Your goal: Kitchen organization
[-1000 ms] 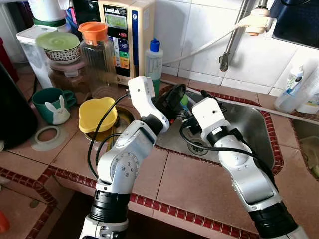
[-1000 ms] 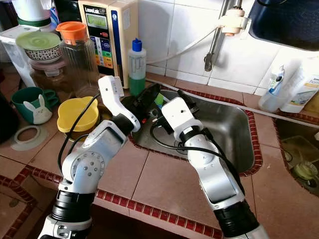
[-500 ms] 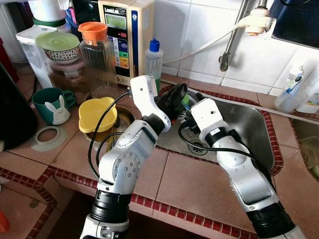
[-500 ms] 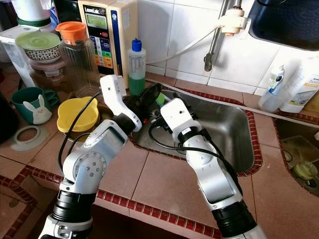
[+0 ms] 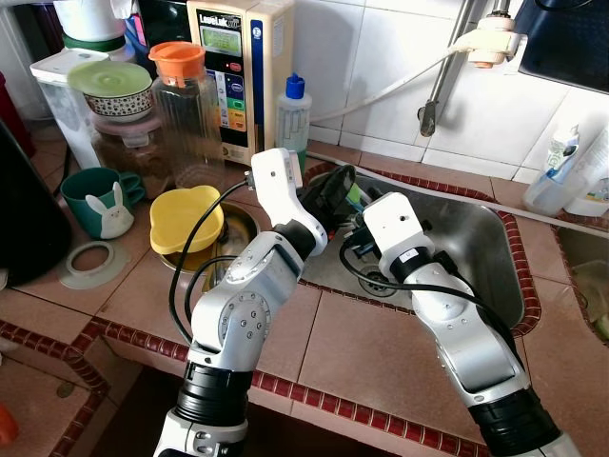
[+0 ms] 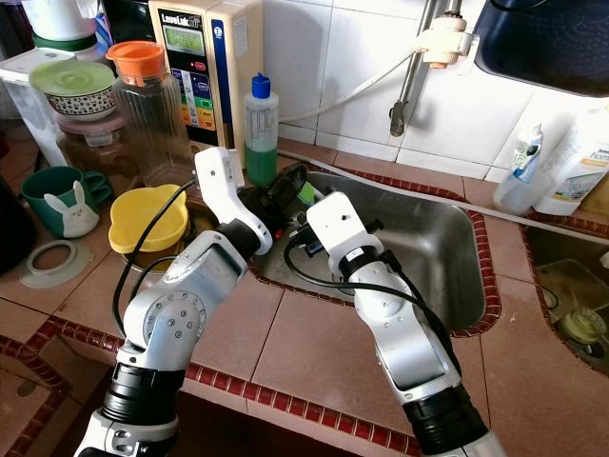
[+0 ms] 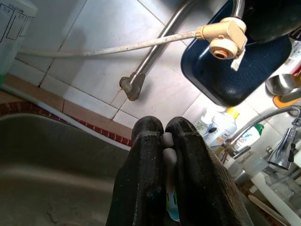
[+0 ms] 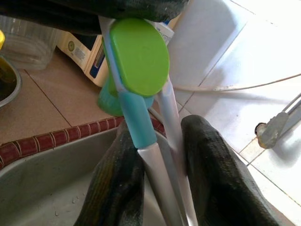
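A utensil with a green oval head [image 8: 138,56], a teal neck and two white handles hangs over the left end of the steel sink [image 5: 471,238]. My left gripper [image 7: 164,141] is shut on it, with white and teal showing between the black fingers [image 7: 146,179]. It reaches over the sink's left rim in the left eye view [image 5: 333,190], where a bit of the green head [image 5: 354,193] shows. My right gripper [image 8: 162,179] comes from the other side. Its fingers [image 8: 113,188] press on both white handles just below the head.
Left of the sink stand a yellow lid on a steel bowl [image 5: 186,217], a clear pitcher with an orange cap [image 5: 186,105], a green soap bottle [image 5: 293,114], a teal bunny mug [image 5: 100,200] and a water unit [image 5: 238,57]. A tap and hose [image 5: 433,95] hang above. Bottles [image 5: 561,171] stand at right.
My right gripper has hardly moved, still close to the left gripper and the utensil. The left gripper has kept its hold.
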